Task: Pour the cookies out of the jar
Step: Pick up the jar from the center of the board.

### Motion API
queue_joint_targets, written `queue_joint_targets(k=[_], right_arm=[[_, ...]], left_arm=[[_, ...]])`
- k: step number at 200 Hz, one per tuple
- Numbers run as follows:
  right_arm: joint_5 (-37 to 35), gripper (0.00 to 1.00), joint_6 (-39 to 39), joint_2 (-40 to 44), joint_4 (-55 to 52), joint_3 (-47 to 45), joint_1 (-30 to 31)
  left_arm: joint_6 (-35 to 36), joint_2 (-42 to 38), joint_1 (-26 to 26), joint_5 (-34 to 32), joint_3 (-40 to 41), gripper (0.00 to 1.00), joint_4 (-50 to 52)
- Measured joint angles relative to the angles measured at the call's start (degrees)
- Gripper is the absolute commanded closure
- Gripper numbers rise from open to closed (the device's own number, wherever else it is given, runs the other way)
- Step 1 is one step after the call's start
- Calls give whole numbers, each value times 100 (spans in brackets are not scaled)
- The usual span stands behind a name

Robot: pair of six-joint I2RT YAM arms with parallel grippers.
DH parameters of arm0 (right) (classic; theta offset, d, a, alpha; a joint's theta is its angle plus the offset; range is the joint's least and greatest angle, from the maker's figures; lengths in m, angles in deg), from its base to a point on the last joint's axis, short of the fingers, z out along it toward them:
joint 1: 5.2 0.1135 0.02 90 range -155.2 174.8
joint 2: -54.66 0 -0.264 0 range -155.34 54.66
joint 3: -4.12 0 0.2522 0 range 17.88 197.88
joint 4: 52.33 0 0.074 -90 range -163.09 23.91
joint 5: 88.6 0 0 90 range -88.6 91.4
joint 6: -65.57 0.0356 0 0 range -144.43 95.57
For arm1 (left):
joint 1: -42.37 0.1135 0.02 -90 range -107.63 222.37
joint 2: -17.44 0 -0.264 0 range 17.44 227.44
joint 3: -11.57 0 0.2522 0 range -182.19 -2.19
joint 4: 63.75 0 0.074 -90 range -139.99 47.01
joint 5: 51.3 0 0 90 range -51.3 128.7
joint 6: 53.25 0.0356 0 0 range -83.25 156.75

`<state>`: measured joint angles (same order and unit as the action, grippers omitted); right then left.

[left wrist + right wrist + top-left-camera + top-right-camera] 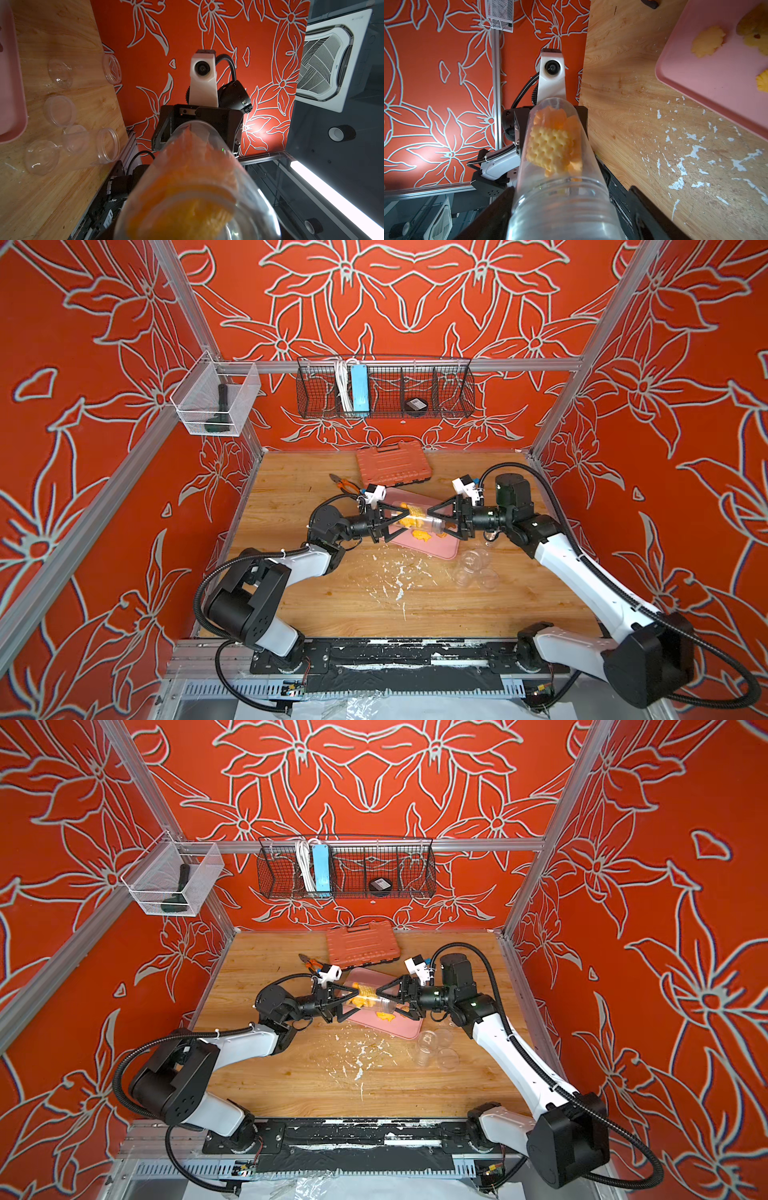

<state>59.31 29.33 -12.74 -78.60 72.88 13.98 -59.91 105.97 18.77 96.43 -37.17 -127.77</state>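
The left gripper [404,521] pinched the base of the clear jar [420,519]; the right gripper [437,521] stood spread loosely around its mouth. Most cookies [550,147] sat inside it, between both grippers, above the pink tray [446,551].

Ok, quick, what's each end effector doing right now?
Left end effector: closed on the jar.
Right end effector: open, fingers either side of the jar's neck.

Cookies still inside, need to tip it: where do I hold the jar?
Grip the jar by the smooth wall near its closed base, from the left gripper side, closing across the body. It hangs sideways over the tray, threaded mouth toward the right gripper; keep that end clear.
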Motion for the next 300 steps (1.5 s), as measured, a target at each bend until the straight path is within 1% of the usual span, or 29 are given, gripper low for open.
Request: queue_joint_targets(k=[21,39,59,106,159,216,261,277,300], right_arm=[[-2,15,-63,48,-125,0,0],[-24,15,-76,50,-186,0,0],[-44,14,-83,46,-227,0,-11],[-133,13,-85,48,-236,0,-11],[-262,20,26,59,-205,-4,-11],[-317,20,229,70,-26,-37,4],[-398,20,350,15,92,-37,221],[-400,22,361,4,103,-37,275],[-413,29,372,2,127,-37,284]], left_arm=[[-343,297,0,0,76,40,-566],[-616,520,0,0,138,40,-820],[-774,584,2,4,146,40,-960],[-741,546,68,68,234,40,-1075],[-656,223,105,-177,455,40,-949],[-603,57,105,-372,568,40,-769],[-605,24,105,-433,597,40,-758],[-603,24,105,-457,597,40,-758],[-605,24,105,-472,599,40,-754]])
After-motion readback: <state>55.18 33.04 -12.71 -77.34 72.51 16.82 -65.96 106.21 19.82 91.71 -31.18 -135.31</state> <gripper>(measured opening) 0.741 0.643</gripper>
